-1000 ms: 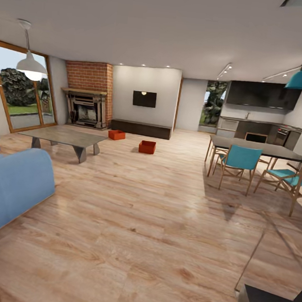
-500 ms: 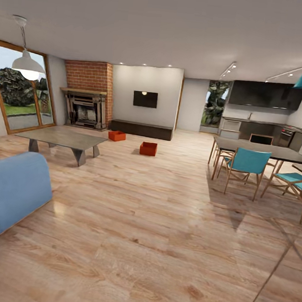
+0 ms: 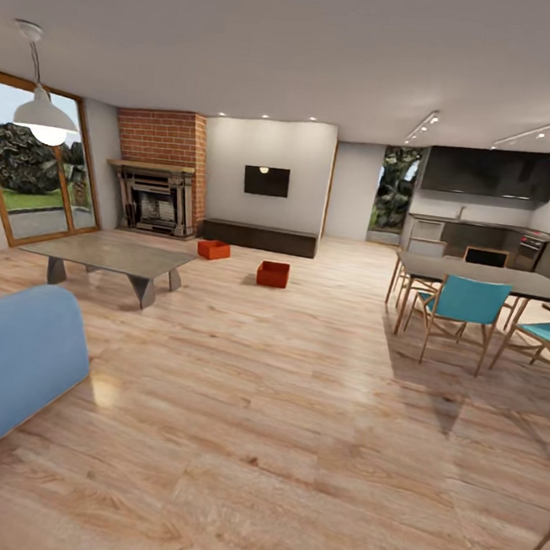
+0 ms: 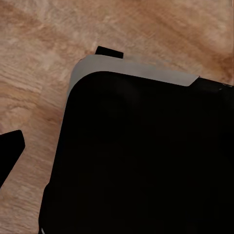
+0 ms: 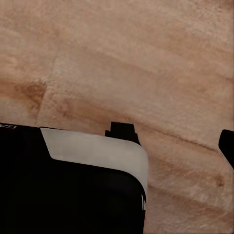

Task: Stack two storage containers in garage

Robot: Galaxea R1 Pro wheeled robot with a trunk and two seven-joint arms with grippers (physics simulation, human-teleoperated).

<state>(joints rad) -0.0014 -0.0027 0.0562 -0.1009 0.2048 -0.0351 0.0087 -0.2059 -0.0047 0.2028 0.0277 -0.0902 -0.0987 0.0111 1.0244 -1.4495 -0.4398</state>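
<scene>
Storage containers sit apart on the living room plank floor, near the fireplace. Both pincers' states I cannot tell. Driving closer, the base could clip the coffee table or push a bin.

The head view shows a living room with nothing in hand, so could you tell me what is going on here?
The robot is crossing the living room's wood floor and handling nothing yet. The two storage containers sit apart on the floor across the room, in front of the TV wall and beside the brick fireplace. Both wrist views look down at plank floor past the robot's dark body.
</scene>
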